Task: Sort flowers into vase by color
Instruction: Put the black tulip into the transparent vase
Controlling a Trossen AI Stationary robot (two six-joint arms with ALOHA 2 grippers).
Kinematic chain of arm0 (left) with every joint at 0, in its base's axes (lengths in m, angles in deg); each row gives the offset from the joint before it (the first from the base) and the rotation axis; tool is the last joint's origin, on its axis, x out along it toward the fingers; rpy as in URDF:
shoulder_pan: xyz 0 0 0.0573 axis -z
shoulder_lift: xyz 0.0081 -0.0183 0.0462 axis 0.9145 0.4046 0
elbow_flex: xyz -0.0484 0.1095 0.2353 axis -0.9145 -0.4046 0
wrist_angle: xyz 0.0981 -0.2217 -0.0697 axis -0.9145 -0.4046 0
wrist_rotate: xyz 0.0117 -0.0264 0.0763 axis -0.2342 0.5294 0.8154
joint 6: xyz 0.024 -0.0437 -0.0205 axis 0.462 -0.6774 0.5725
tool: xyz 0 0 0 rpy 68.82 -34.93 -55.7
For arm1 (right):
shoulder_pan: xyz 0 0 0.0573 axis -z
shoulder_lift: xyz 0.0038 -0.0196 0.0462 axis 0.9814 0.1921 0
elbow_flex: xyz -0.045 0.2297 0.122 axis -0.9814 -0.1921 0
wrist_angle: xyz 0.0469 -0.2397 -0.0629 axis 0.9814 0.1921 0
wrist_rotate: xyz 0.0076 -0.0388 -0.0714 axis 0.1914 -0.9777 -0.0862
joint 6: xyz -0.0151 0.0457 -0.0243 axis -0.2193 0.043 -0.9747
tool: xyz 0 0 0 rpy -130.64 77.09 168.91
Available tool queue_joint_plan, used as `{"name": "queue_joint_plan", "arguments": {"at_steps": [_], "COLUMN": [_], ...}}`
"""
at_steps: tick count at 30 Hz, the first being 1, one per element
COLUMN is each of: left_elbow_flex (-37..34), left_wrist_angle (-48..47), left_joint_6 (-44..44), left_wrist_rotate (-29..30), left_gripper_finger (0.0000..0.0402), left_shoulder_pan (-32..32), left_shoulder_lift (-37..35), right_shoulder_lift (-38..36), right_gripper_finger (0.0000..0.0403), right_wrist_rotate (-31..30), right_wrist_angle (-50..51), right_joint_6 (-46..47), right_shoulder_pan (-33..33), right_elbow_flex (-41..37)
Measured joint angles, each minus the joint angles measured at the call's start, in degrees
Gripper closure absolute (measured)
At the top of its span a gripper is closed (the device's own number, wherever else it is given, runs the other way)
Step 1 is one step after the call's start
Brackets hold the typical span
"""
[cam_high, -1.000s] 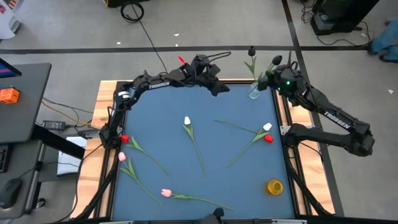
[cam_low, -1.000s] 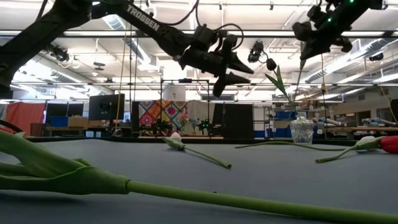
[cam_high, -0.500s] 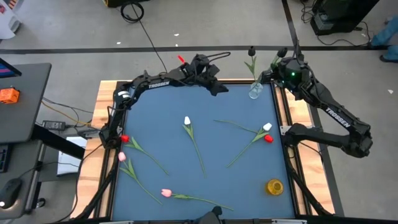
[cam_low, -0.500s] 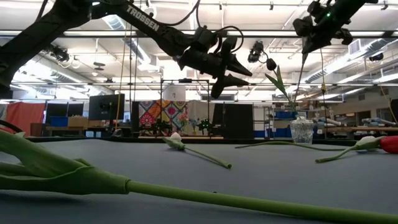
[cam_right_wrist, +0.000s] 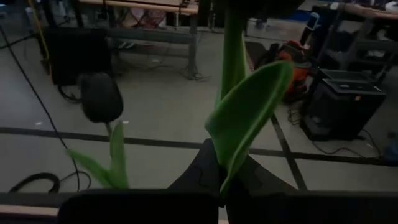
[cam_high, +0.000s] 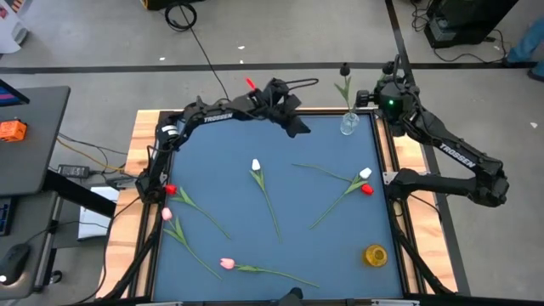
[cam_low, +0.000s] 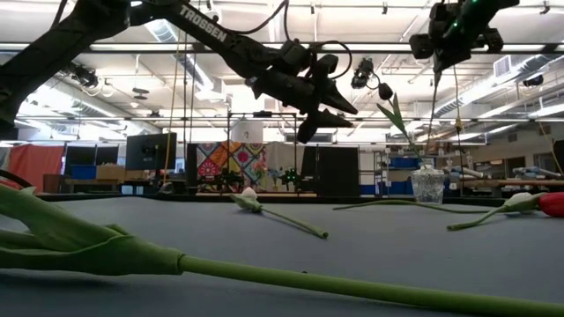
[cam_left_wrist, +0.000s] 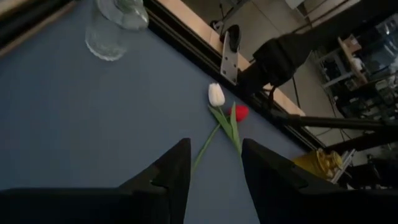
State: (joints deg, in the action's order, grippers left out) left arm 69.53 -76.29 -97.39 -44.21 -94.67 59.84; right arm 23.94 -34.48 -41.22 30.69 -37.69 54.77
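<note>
Above the blue table (cam_high: 280, 187), right fingers (cam_right_wrist: 214, 174) pinch a flower stem (cam_right_wrist: 231, 56); left fingers (cam_left_wrist: 168, 177) spread, empty.

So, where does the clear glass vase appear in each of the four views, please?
High view: the clear glass vase stands at the table's far edge, right of centre, below the right gripper.
Low view: at the right, on the table's far edge.
Left wrist view: at the top left, partly cut off.
Right wrist view: not in it.
Shared landmark: the black tulip standing in the vase.
</note>
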Motion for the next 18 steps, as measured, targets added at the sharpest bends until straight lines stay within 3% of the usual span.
{"name": "queue_joint_plan", "arguments": {"at_steps": [11,18], "left_elbow_flex": [0.0,0.0], "left_wrist_angle": [-0.3,-0.2], "left_joint_6": [1.2,1.2], "left_wrist_rotate": [0.0,0.1], "left_gripper_finger": [0.0251,0.0251], "left_shoulder_pan": [-0.4,-0.6], "left_shoulder_lift": [0.0,0.0], "right_shoulder_lift": [0.4,5.6], "right_gripper_finger": [0.0396,0.0395], "right_wrist_rotate": [4.1,6.4], "right_wrist_angle": [2.7,2.9], "right_joint_6": [0.8,0.3], "right_shoulder_pan": [0.2,0.2], "right_elbow_flex": [0.0,0.0]}}
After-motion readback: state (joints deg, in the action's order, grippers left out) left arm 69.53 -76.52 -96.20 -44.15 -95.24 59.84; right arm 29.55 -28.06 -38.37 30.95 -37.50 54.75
